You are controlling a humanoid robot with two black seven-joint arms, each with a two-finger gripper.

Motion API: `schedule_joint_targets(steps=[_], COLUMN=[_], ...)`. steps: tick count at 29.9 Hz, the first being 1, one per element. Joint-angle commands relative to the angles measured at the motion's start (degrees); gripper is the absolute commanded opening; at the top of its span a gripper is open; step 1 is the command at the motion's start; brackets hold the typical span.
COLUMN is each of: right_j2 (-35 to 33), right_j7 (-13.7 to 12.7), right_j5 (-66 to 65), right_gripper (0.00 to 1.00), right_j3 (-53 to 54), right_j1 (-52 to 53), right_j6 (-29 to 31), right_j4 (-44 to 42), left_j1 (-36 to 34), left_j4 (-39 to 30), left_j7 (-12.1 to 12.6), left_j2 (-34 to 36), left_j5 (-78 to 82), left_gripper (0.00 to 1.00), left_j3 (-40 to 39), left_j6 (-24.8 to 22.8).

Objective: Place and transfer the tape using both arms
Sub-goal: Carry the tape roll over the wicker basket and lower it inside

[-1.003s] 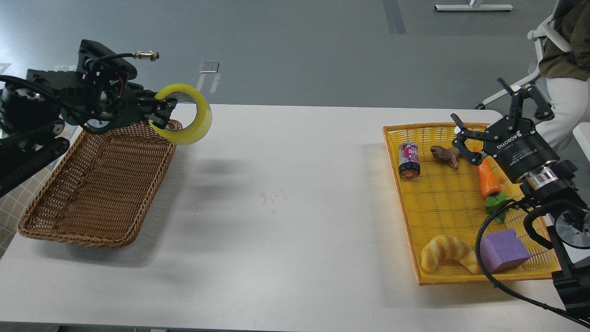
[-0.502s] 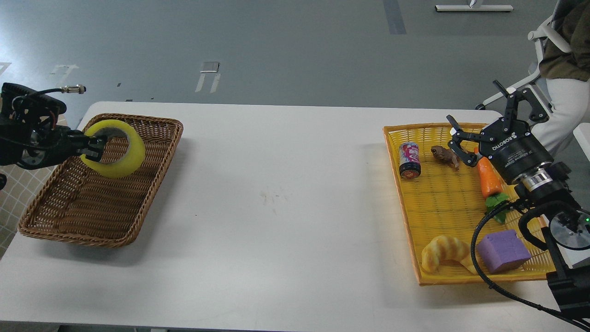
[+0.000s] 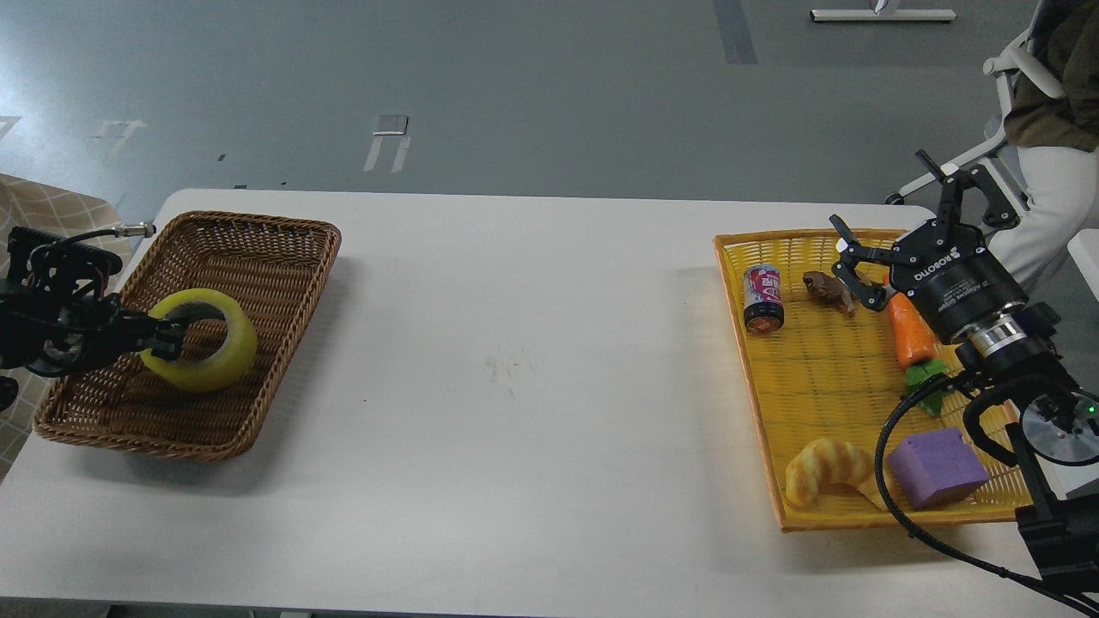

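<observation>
while left pincer (image 3: 167,335) grips tape (image 3: 200,350) | inside wicker basket (image 3: 258,257)

Wide roll of translucent yellow tape (image 3: 202,352) with pale core, tilted with its open centre facing up and toward the camera, low inside the brown wicker basket (image 3: 258,249) at frame left, pinched at its left rim.

One tape (image 3: 199,351), two baskets (image 3: 258,225) (image 3: 730,283).

The left arm (image 3: 51,300) is cut off at the picture's edge — the croissant (image 3: 828,481) partly hidden behind a black cable (image 3: 884,463).
</observation>
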Motion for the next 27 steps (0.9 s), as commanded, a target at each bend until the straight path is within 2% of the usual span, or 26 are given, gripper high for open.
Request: schedule_joint_targets(steps=[1, 15, 16, 17, 21, 27], right_j2=[-0.01, -0.01, -0.09, -0.09, -0.09, -0.09], right_j7=[0.00, 0.00, 0.00, 0.00, 0.00, 0.00], right_j5=[-0.04, -0.04, 0.05, -0.04, 0.05, -0.04], right_gripper=[1.00, 1.00, 1.00, 1.00, 1.00, 1.00], right_j3=[0.00, 0.00, 0.00, 0.00, 0.00, 0.00], right_j1=[-0.09, -0.09, -0.09, -0.09, -0.09, -0.09], right_j6=[0.00, 0.00, 0.00, 0.00, 0.00, 0.00], right_j4=[0.03, -0.23, -0.32, -0.32, -0.41, -0.41], left_j1=[0.38, 0.38, 0.29, 0.29, 0.29, -0.41], left_j4=[1.54, 1.72, 1.72, 1.72, 1.72, 0.93], left_j7=[0.00, 0.79, 0.88, 0.97, 0.97, 0.88], left_j2=[-0.84, -0.93, -0.93, -0.93, -0.84, -0.76], left_j5=[-0.02, -0.28, -0.89, -1.51, -5.81, -7.74], left_gripper=[0.00, 0.01, 0.33, 0.45, 0.59, 0.66], left_j3=[0.98, 1.69, 1.69, 1.69, 1.87, 1.43], left_j6=[0.00, 0.18, 0.18, 0.18, 0.09, 0.09])
